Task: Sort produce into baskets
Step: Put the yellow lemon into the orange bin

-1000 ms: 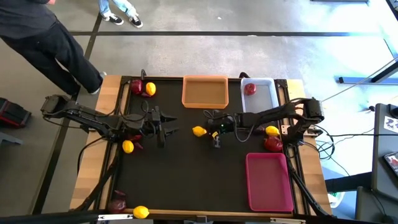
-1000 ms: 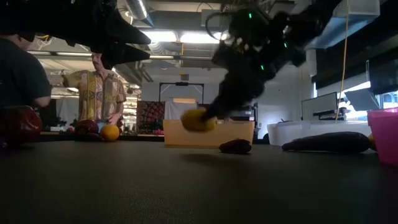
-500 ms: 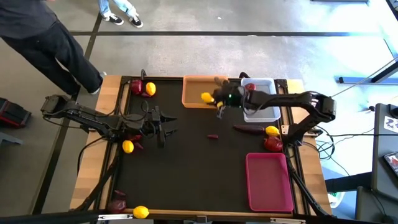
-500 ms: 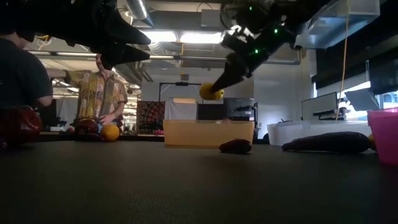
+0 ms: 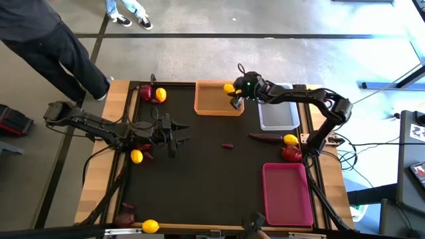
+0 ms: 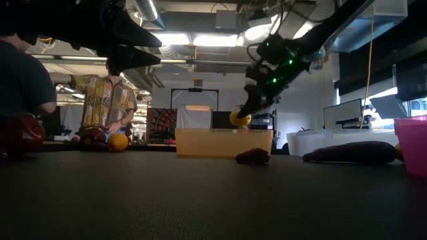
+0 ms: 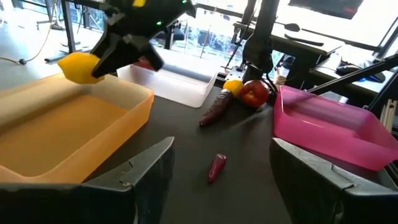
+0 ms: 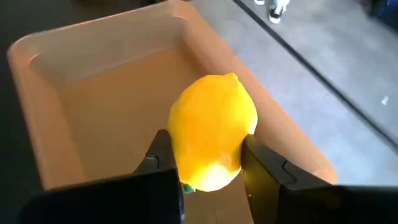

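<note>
My right gripper [image 5: 233, 93] is shut on a yellow lemon [image 8: 211, 134] and hangs over the far right corner of the orange basket [image 5: 214, 101]; the low view shows the lemon [image 6: 240, 119] just above the basket's rim. The white basket [image 5: 279, 117] stands to the right of the orange one. The pink basket [image 5: 287, 194] lies at the near right. My left gripper [image 5: 178, 137] waits open at the table's left, holding nothing. A small purple piece [image 5: 227, 145] lies on the mat at mid-table. My right gripper pinches the lemon's two sides [image 8: 181, 163] between its two fingers [image 8: 264, 167], on the half nearer the wrist. The fingers slant down from the table's right side. The lemon's pointed end [image 8: 231, 78] sticks out ahead of them. It hangs clear above the orange basket.
A long purple piece [image 5: 265, 137], a lemon [image 5: 290, 139] and a red apple [image 5: 291, 153] lie at the right edge. An apple [image 5: 145, 91] and a lemon [image 5: 160, 95] sit far left, a lemon [image 5: 136, 156] at the left, more produce near left [image 5: 151, 226]. A person [image 5: 46, 40] stands beyond the far left corner.
My right gripper has carried the lemon from mid-table toward the far edge, rising a little and rolling its wrist, and now holds it over the orange basket's far right corner. The purple pieces it was hiding now show on the mat.
</note>
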Robot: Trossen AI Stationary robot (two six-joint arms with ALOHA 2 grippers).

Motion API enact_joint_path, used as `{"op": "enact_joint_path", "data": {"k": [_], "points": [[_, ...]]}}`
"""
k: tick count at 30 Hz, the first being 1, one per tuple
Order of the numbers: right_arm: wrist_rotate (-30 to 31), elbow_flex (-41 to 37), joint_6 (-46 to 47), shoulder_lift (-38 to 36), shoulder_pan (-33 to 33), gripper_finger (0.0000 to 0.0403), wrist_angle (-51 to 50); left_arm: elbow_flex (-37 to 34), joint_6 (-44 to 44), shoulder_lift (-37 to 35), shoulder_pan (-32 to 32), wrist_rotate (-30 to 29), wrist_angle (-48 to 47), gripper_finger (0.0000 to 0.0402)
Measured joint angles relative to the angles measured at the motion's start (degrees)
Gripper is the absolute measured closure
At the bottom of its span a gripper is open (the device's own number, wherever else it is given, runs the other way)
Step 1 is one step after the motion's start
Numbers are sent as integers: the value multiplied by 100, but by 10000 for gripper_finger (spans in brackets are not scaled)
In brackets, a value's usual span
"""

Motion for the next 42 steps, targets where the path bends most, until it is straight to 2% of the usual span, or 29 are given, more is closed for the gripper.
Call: {"op": "enact_joint_path", "data": {"k": [7, 12, 20, 29, 32, 38, 42], "points": [[-8, -2, 890, 431, -254, 319, 232, 0, -3, 0, 0, 0, 0, 147], [252, -2, 963, 660, -283, 320, 296, 0, 12, 0, 0, 0, 0, 147], [295, 1, 1170, 1038, -314, 319, 433, 0, 19, 0, 0, 1, -2, 147], [401, 4, 1168, 1101, -312, 317, 552, 0, 21, 0, 0, 2, -4, 147], [399, 4, 1160, 1101, -312, 295, 550, 0, 21, -2, 0, 2, -4, 147], [399, 2, 1157, 1103, -312, 214, 549, 0, 21, 0, 0, 2, -3, 147], [307, -19, 1031, 951, -310, 178, 464, 0, 17, 0, 0, 2, -3, 147]]}}
